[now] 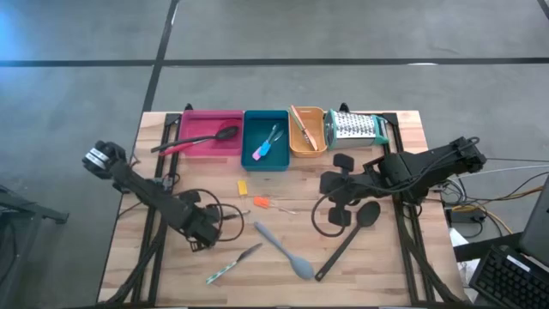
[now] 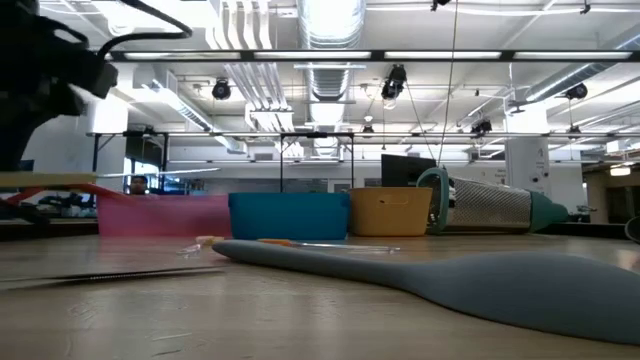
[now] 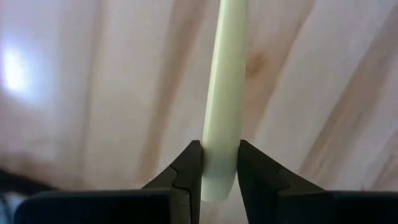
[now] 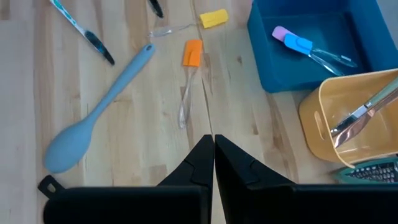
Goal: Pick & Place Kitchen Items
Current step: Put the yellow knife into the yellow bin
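My left gripper (image 3: 220, 171) is low over the near left part of the table (image 1: 206, 233), shut on a pale cream-green rod-like handle (image 3: 227, 93). My right gripper (image 4: 213, 146) is shut and empty, above the table at the right (image 1: 328, 184). Loose on the table lie a grey spoon (image 1: 283, 247), a long black spoon (image 1: 352, 236), a green-handled knife (image 1: 233, 263), an orange-headed tool (image 1: 262, 202) and a small yellow piece (image 1: 243, 186). My left gripper pinches the pale handle between its two fingers (image 3: 186, 168) at the handle's near end (image 3: 219, 180). The handle runs on forward past the fingertips, along the fingers, close over the wood. Which utensil it belongs to I cannot tell.
At the far edge stand a pink tray (image 1: 210, 133) with a black spoon (image 1: 202, 140), a teal tray (image 1: 266, 129) with a small blue and pink tool (image 1: 264, 148), an orange tray (image 1: 307, 150) with a utensil, and a metal grater (image 1: 356, 127) on its side. Cables loop beside both arms.
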You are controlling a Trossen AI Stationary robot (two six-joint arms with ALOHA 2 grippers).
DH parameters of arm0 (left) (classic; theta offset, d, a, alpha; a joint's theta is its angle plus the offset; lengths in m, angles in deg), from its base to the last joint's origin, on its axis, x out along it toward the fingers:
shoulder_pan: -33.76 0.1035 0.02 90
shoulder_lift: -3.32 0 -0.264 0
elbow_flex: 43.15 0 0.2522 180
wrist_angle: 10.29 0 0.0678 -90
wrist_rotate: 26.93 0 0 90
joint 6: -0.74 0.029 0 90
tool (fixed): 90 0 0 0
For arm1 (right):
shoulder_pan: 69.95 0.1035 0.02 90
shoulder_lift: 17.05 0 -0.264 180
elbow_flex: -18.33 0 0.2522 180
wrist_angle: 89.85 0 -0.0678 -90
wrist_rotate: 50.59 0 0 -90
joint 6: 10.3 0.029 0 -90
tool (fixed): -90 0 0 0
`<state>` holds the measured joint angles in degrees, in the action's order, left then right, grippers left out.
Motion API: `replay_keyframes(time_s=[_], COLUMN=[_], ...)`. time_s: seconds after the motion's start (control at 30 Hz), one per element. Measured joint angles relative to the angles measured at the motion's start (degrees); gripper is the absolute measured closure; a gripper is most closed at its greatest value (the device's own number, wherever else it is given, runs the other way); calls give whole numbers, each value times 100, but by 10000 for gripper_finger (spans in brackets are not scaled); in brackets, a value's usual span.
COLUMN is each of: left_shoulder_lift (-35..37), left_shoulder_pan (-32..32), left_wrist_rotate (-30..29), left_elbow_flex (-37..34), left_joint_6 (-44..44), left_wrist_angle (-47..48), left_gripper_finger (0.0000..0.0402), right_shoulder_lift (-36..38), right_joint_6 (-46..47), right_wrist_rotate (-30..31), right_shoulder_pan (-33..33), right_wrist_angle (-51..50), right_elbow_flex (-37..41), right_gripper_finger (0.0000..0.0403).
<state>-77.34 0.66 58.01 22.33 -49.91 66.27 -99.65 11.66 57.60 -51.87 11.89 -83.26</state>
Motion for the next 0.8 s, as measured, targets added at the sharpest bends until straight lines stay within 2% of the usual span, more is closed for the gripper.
replay_keyframes(time_s=[0.27,0.57,0.8], left_shoulder_lift=[-131,-136,-311], left_shoulder_pan=[666,1338,1796], left_wrist_rotate=[-12,-350,-565], left_elbow_flex=[718,1937,2774], left_joint_6=[1057,2351,2820], left_wrist_angle=[1190,1228,1471], left_gripper_finger=[324,324,324], right_shoulder_lift=[2,0,-2], right_joint_6=[-101,-1310,-1647], right_wrist_rotate=[2,-4,-12], right_shoulder_pan=[0,-71,-274], right_wrist_angle=[803,3269,4352], right_elbow_flex=[111,1258,1680], right_gripper_finger=[394,391,334])
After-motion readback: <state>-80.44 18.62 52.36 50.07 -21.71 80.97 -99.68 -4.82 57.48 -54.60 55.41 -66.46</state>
